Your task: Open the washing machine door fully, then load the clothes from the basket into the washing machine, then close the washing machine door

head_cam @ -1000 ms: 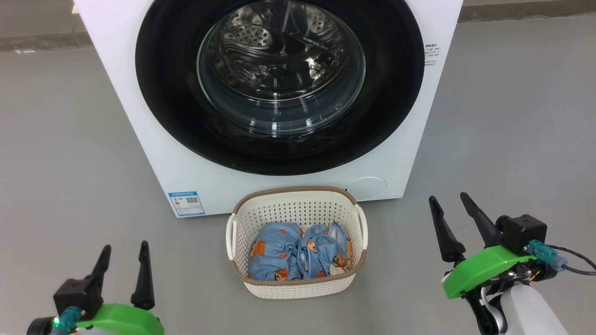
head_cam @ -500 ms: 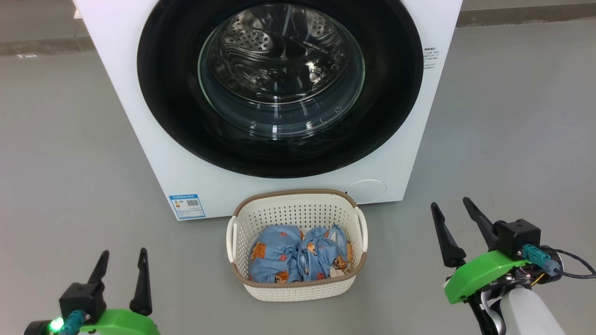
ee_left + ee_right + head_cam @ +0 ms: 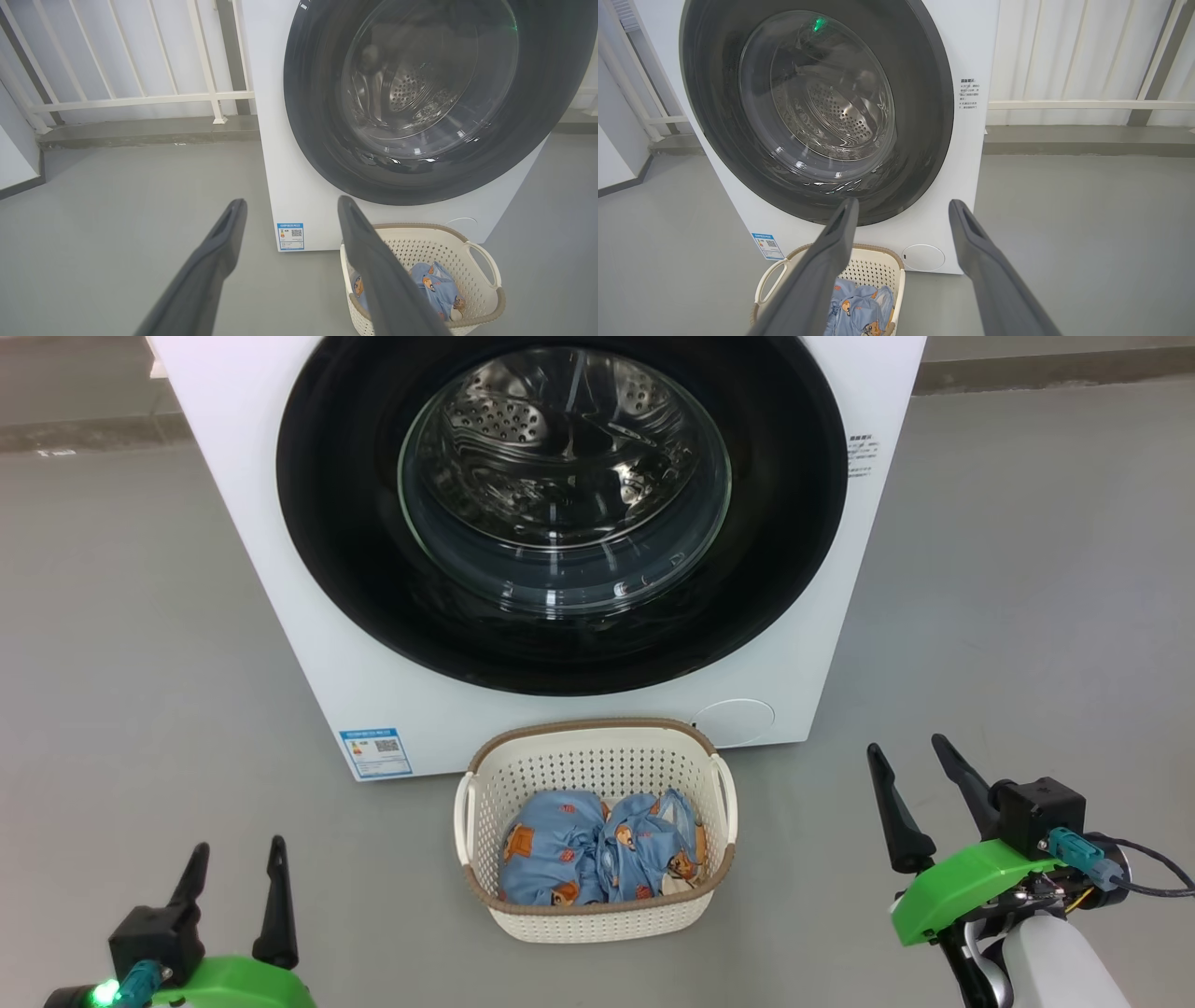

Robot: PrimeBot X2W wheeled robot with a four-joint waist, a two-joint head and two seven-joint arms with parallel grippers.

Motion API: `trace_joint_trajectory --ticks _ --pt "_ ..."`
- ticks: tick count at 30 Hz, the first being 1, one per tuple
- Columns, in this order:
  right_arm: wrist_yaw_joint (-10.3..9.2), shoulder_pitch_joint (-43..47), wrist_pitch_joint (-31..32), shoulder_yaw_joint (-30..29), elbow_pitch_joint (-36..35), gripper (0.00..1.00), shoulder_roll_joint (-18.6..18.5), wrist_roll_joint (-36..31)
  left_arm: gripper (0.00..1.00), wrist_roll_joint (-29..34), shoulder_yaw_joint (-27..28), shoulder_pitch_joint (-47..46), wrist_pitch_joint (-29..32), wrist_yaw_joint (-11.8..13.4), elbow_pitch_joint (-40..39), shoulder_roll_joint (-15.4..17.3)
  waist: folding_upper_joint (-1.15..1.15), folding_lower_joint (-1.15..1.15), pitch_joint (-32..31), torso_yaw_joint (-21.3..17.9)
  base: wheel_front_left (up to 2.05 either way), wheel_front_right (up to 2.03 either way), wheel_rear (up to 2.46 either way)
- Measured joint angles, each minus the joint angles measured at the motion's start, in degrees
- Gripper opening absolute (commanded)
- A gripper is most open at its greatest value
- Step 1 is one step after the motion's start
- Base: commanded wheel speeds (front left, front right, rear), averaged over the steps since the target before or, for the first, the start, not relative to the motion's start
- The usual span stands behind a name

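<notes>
left claw, right claw: agape, empty

Left wrist view: closed washer, basket at its foot.

Left gripper spread wide, nothing between its two dark fingers, which rise from the bottom edge. Washing machine stands ahead, white front. Washing machine door shut flat against it, glossy black rim, with the perforated drum visible through the glass. Blue label sticker at the machine's lower corner, seen between the fingers. Basket on the grey floor just in front of the machine, its near side partly hidden by one finger. Light-blue bear-print clothes lie inside. White railing behind, left of the machine.
</notes>
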Motion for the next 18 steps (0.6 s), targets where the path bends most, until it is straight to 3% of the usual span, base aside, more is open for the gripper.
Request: trace_joint_trajectory --ticks 18 --pt "0.00 0.01 0.00 -1.24 -0.12 1.00 0.77 -0.78 1.00 -0.29 -0.31 -0.01 0.00 -0.05 0.32 0.79 0.00 0.00 0.22 -0.12 0.00 0.00 0.00"
